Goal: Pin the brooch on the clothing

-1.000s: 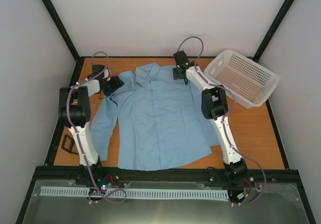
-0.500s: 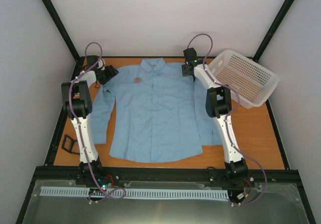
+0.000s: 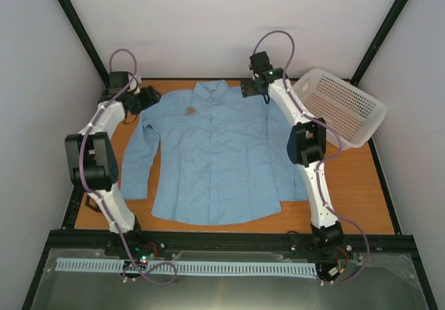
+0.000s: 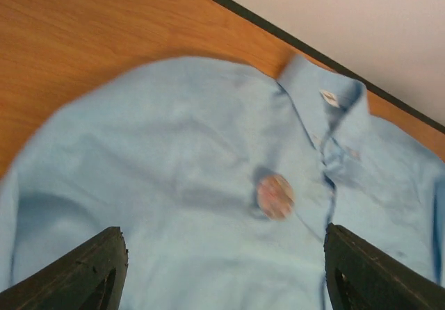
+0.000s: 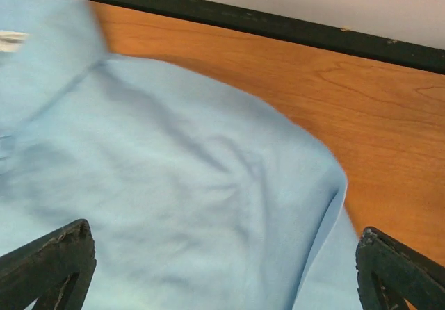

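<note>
Clothing: light blue button-up shirt (image 3: 215, 157) lay flat, displaying small round tan brooch (image 4: 275, 196).
Left gripper (image 4: 224, 232): apart, empty.
Right gripper (image 5: 222, 230): apart, empty.

The wooden worktop (image 3: 348, 185) carries a light blue shirt (image 3: 215, 157) spread flat, front up, one shoulder by the left hand (image 3: 147, 100) and the other by the right hand (image 3: 249, 91). A white perforated basket (image 3: 337, 105) rests tilted just right of the right hand. A small black tray (image 3: 94, 200) lies at the left edge, well apart from the left hand.
</note>
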`<state>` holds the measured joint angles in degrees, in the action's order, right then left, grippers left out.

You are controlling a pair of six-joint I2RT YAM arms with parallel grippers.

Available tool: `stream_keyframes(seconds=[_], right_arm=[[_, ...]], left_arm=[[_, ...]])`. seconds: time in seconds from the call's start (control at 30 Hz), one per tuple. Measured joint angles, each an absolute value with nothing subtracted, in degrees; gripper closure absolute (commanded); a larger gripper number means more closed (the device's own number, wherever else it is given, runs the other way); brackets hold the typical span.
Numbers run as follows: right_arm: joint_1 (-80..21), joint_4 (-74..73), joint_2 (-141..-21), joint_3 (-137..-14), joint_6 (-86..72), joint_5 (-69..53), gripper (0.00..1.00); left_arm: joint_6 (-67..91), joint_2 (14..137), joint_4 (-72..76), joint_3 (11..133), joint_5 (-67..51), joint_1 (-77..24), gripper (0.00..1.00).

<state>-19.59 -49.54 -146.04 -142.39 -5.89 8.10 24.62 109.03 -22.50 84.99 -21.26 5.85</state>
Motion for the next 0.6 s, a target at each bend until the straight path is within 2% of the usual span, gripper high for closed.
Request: stream_keyframes(seconds=[0.17,0.43,0.6], right_arm=[[-22.92,-53.01,-133.88,-131.81,-7.68,4.78,0.0],[-26.0,-50.24,-114.41,-96.18,-10.17,-2.94,0.0],[-25.28,-47.11,-106.17,-81.23,-10.15,-4.56,0.0]], left_arm=[[24.43,98.37,-21.52,73.82,-22.61,2.02,0.19],[25.19,89.17,-20.32,54.85,-27.29,-4.43,0.18],[25.82,84.95,-19.16,47.94,-28.29,-4.25,0.18]])
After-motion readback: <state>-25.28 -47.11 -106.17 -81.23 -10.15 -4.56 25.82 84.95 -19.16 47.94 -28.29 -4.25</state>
